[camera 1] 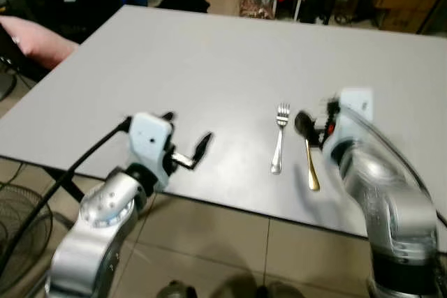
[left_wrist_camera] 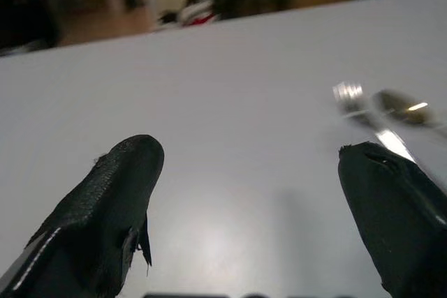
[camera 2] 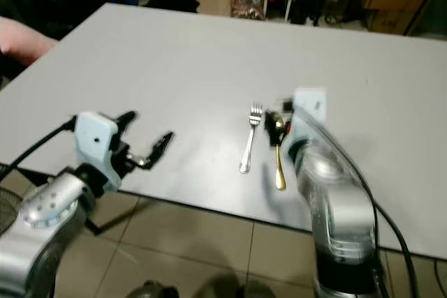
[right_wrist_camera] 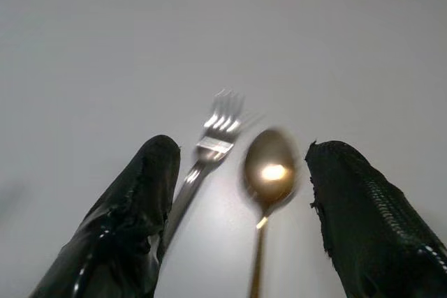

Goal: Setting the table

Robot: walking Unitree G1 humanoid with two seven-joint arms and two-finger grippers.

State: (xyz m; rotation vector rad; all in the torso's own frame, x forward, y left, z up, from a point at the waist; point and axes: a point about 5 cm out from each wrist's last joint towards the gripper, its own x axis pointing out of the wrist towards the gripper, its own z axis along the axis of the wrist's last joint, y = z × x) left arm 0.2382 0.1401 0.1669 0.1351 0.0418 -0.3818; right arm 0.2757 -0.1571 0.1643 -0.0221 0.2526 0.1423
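A silver fork [camera 1: 279, 141] lies on the grey table [camera 1: 209, 61] near its front edge, tines pointing away from me. Just to its right lies a gold spoon [camera 1: 311, 169], at an angle to the fork. My right gripper [right_wrist_camera: 241, 155] hovers low over the two, open; in the right wrist view the fork [right_wrist_camera: 209, 148] and the spoon's bowl [right_wrist_camera: 269, 172] lie between its fingers, and neither is held. My left gripper [camera 1: 185, 130] stands open over the front edge to the left of the fork, with nothing between its fingers.
A person's arm [camera 1: 35, 41] rests at the table's left edge. Bags, clothes and boxes crowd the floor beyond the far edge. A fan [camera 1: 21, 232] stands on the tiles at the lower left. A black cable [camera 1: 84, 158] trails from my left arm.
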